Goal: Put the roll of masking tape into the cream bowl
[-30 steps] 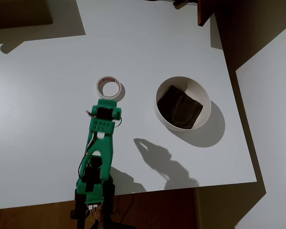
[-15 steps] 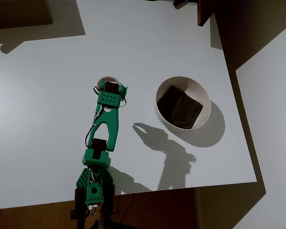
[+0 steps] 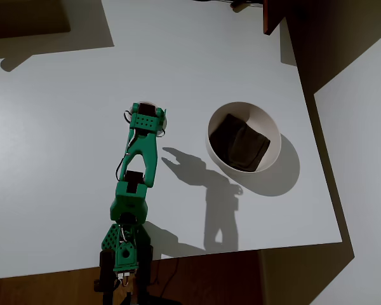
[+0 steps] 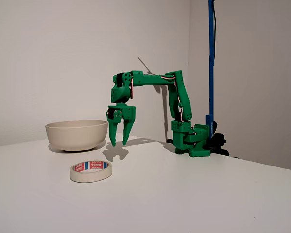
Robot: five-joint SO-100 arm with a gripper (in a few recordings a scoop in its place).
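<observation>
Hovering: gripper [image 4: 120, 143] pointing down, fingers narrowly apart, holding nothing, above tape [image 4: 90, 171]. Tape flat on desk [image 3: 63, 140], mid-desk. Bowl [image 4: 76, 134] nearer right edge in overhead view; dark cloth [image 3: 240, 145] inside.

A plain white table [image 3: 63, 159] with a smooth matte top carries everything. In the fixed view, the roll of masking tape [image 4: 90, 171] lies flat on it near the front, ring hole facing up. The cream bowl [image 4: 76, 134] stands upright on the table, behind the tape and apart from it. From overhead, the bowl [image 3: 273, 136] holds a dark brown folded cloth [image 3: 240, 144]. The green arm's base [image 4: 193, 140] seems to sit at the table's edge. Dark shadows fall across the tabletop.
</observation>
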